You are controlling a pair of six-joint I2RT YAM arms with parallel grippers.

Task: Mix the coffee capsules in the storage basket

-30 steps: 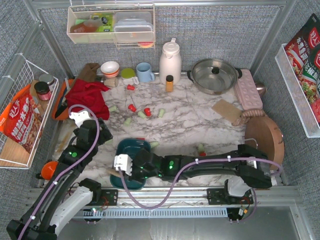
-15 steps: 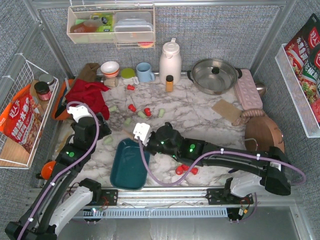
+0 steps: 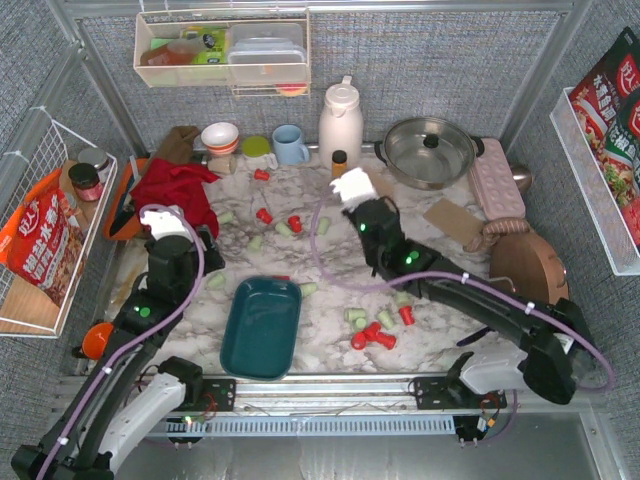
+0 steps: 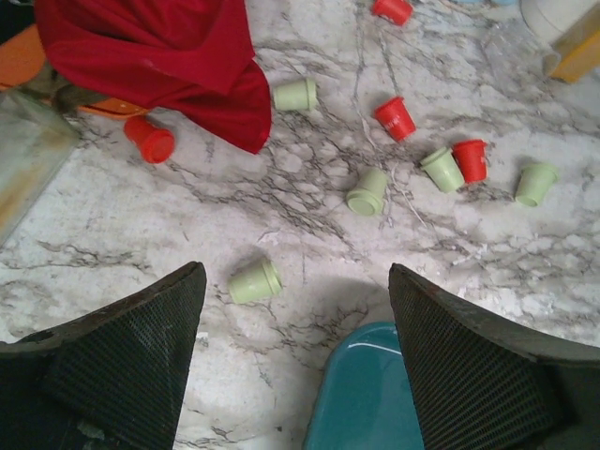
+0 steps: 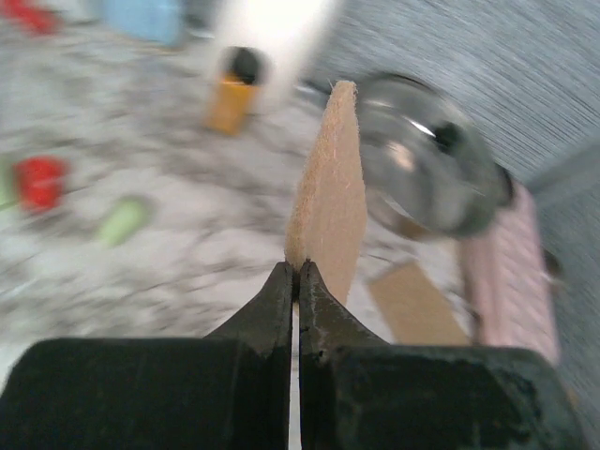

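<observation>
Basket [image 3: 262, 327] sits at the near edge of the marble table [image 3: 300, 190], btwn the two arms, turned a little off square. It's dark teal, shallow, w/ rounded corners and a glossy bare floor inside. The capsules [image 3: 372, 335] all lie out on the marble, outside it. They're small tapered cups, bright red and pale green, most tipped on their sides. One mixed bunch is just right of the basket, a single green one [image 3: 308, 289] is by its far right corner, and a looser scatter lies further back nr the red cloth [image 3: 175, 190].

Left gripper [image 4: 295, 277] hangs over the marble, left of and beyond the basket, fingers spread wide w/ nothing in them. A green capsule [image 4: 255, 281] lies on the table under the gap. Right gripper [image 5: 296, 272] is reached out toward the back, nr the white jug [image 3: 340, 120] and amber bottle [image 5: 230, 103]. Its fingers are pinched tight on a thin tan strip [image 5: 328, 187] that sticks straight out past the tips.
</observation>
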